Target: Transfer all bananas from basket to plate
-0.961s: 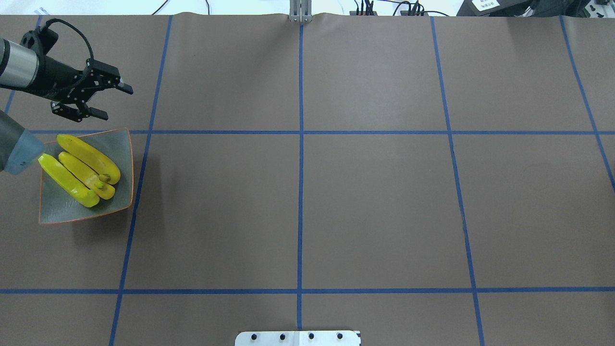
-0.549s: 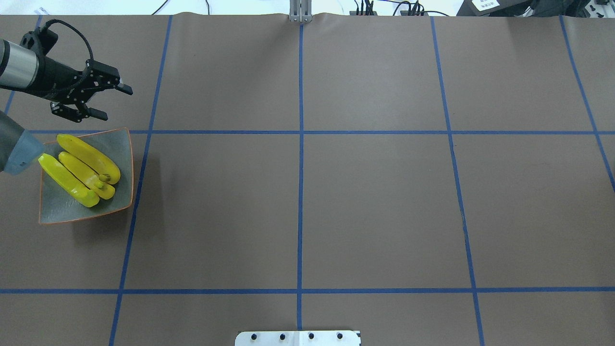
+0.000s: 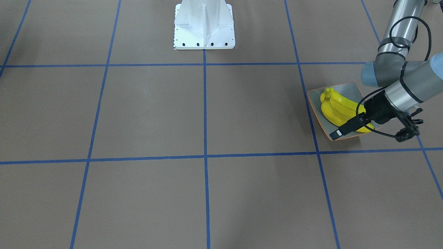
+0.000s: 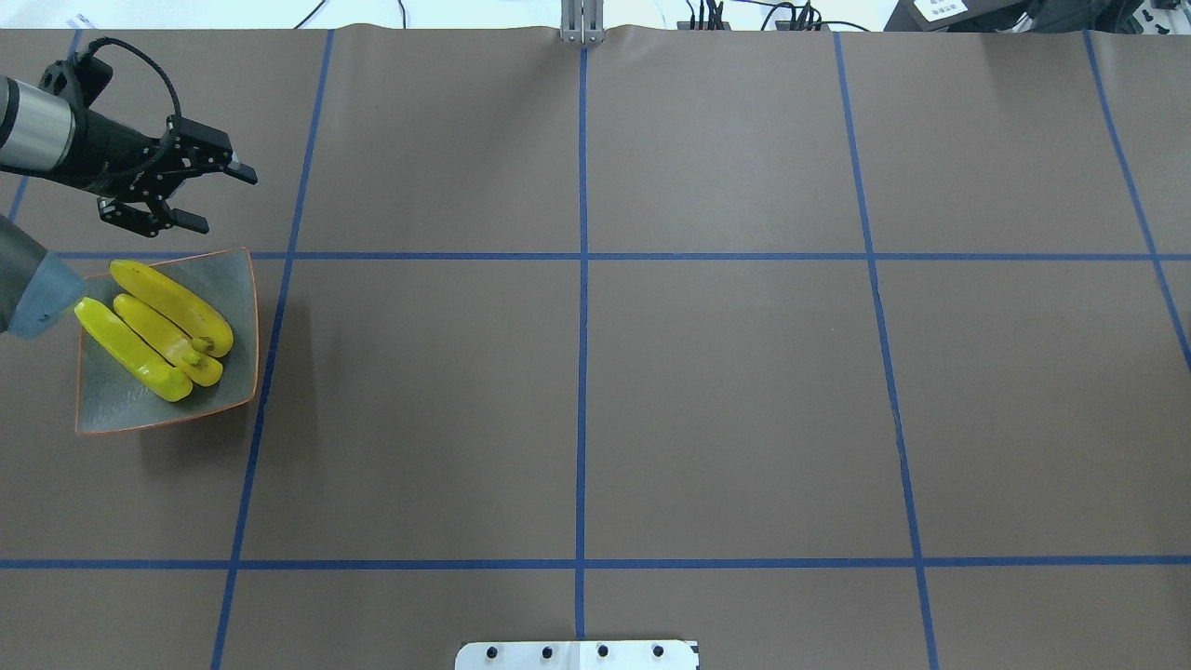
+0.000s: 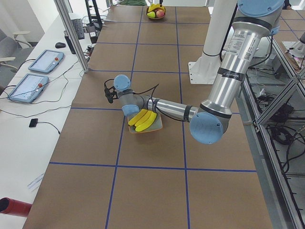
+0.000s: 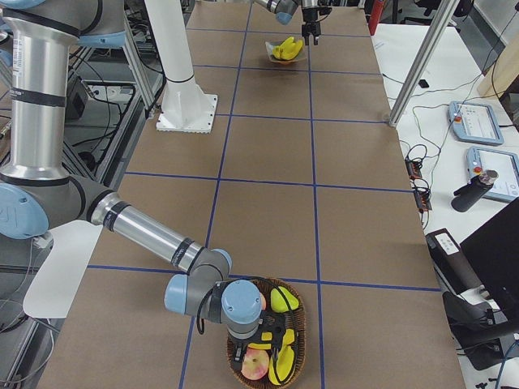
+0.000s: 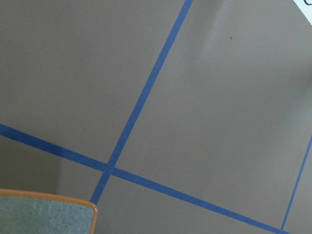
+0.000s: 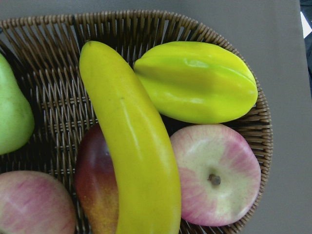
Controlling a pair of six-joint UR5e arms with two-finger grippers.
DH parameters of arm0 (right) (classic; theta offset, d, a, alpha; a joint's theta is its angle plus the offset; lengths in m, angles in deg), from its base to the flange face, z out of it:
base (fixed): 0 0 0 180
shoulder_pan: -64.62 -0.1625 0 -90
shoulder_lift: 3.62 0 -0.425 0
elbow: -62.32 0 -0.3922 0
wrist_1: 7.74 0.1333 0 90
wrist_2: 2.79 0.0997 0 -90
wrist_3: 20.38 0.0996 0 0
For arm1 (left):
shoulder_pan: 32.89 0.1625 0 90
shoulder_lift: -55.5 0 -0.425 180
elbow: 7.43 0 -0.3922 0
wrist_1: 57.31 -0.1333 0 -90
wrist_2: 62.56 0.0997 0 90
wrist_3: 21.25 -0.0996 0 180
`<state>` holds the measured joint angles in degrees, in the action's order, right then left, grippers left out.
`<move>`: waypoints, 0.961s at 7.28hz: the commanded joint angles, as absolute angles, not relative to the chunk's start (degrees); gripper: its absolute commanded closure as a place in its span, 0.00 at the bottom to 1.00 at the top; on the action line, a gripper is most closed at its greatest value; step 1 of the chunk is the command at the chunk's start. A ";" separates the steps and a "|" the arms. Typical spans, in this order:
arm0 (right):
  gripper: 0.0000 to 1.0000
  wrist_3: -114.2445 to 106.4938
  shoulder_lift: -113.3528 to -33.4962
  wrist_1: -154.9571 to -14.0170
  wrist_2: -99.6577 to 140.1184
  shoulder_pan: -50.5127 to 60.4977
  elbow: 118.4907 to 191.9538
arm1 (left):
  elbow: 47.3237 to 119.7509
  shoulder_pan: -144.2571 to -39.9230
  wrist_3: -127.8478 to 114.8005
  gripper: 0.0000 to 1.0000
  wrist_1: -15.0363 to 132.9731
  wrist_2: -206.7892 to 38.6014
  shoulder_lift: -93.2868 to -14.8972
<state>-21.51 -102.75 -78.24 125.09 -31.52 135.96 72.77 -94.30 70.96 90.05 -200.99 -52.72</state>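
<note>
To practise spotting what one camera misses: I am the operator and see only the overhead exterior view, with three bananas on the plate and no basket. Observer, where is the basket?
Observer: The basket sits near the table's end on the robot's right, as the exterior right view shows.
Operator: Is any banana left in it?
Observer: Yes. The right wrist view shows one banana lying on the other fruit, beside an apple and a yellow-green starfruit.
Operator: Is an arm near it?
Observer: The right gripper hangs over the basket. I cannot tell whether it is open or shut.
</note>
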 commanded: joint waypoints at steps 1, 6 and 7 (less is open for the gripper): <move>0.01 -21.52 -102.67 -78.14 125.62 -30.13 135.88 | 72.81 -94.24 70.94 0.00 90.08 -200.99 -52.69; 0.39 -21.43 -102.41 -78.14 125.27 -29.59 135.53 | 72.90 -94.15 70.94 0.00 90.34 -200.90 -52.26; 0.50 -21.43 -102.32 -78.14 125.26 -29.59 135.44 | 73.07 -94.15 71.03 0.00 90.35 -200.90 -52.25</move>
